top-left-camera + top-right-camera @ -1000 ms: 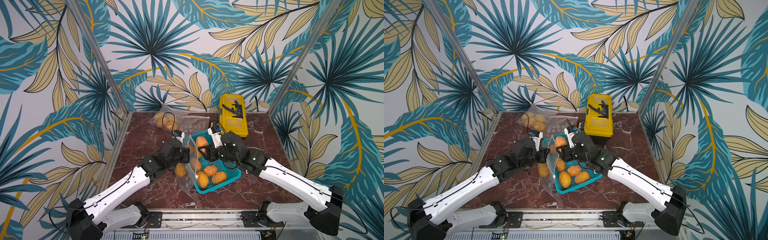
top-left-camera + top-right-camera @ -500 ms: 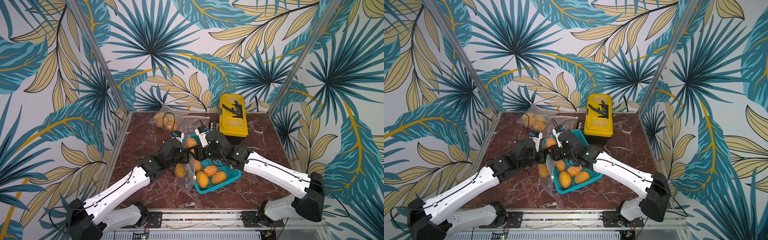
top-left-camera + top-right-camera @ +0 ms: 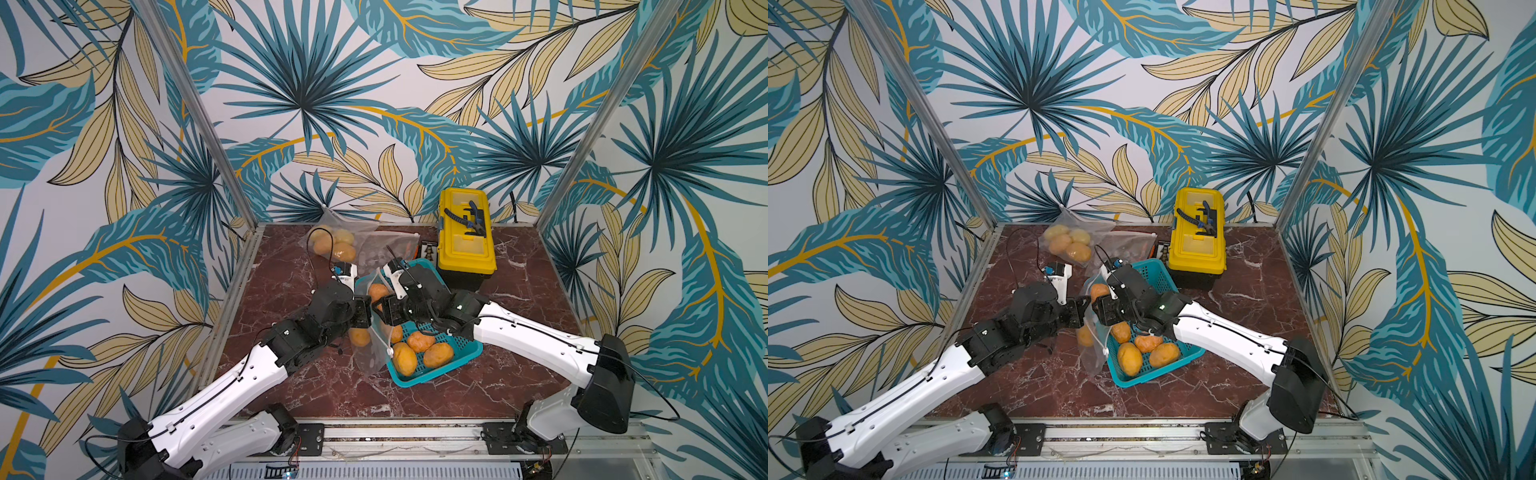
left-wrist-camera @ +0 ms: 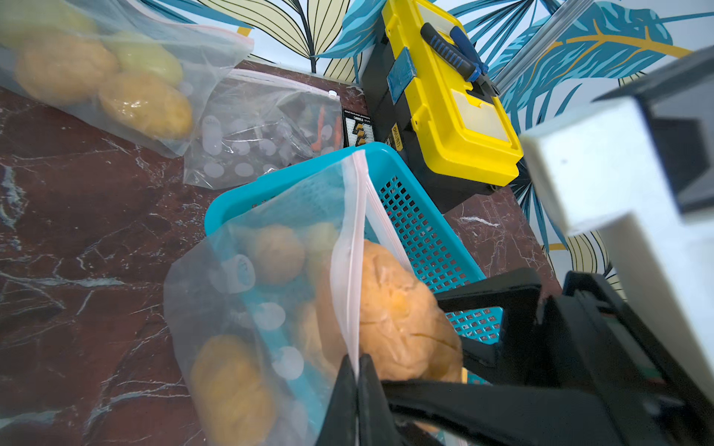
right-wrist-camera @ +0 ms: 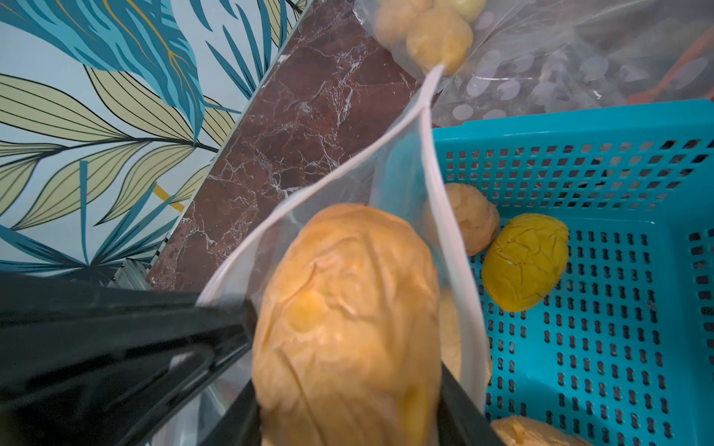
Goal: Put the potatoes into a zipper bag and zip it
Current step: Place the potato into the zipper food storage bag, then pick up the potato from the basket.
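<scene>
One potato [image 5: 347, 301], clamped lengthwise in the right claw [image 3: 380, 308], hangs within the open mouth of the zipper bag [image 4: 247, 301], pocket straight below. The left claw [image 4: 358, 371] pinches the rim. Others lie in the teal basket [image 5: 618, 123].

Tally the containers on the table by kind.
Zipper bags: 3 (back bag, middle bag, held bag pinched by the left gripper)
Teal basket: 1
Yellow toolbox: 1
Total: 5
</scene>
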Controlling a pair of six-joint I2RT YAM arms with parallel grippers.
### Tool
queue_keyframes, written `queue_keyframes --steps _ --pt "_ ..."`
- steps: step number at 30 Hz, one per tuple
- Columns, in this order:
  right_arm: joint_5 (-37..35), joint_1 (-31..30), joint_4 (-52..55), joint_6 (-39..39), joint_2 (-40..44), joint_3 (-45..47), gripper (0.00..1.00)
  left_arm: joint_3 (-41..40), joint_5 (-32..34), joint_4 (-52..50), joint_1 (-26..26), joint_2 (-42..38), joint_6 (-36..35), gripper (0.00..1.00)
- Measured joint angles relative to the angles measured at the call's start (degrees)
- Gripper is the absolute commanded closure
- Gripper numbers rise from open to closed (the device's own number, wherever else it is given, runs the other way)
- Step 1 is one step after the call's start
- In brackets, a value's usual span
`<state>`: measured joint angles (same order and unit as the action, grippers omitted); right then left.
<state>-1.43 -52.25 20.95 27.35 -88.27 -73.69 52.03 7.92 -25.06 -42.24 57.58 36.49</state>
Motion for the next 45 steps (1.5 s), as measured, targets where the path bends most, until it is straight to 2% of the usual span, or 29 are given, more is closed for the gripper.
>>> queue_keyframes --steps 6,9,14,23,33,40,45 --pt "-0.52 -0.04 2.14 -0.55 -2.08 -0.26 0.39 0.00 -0.02 -0.02 -0.02 0.96 -0.04 1.00" --pt "-1.64 -0.07 2.56 -1.07 -2.01 -0.26 0.34 0.00 -0.02 0.04 -0.02 0.94 -0.02 1.00" --pt "-3.50 -0.15 3.45 -1.29 -1.33 -0.26 0.32 0.00 -0.02 0.04 -0.07 0.92 -0.02 1.00" --pt "-6.03 -0.15 4.26 -2.14 2.84 0.11 0.08 0.00 -0.02 0.04 -0.07 0.92 -0.02 1.00" --pt "-12.63 -0.17 4.92 -3.06 13.79 5.57 0.01 0.00 0.02 0.04 -0.07 0.81 -0.02 1.00" --pt "-19.71 1.42 5.03 -3.15 23.08 10.78 0.01 -0.17 1.03 0.00 -0.07 -1.18 0.28 1.00" --pt "-21.35 5.60 4.20 -2.93 22.21 13.25 0.01 -0.52 4.37 -0.50 -0.07 -2.71 0.94 1.00"
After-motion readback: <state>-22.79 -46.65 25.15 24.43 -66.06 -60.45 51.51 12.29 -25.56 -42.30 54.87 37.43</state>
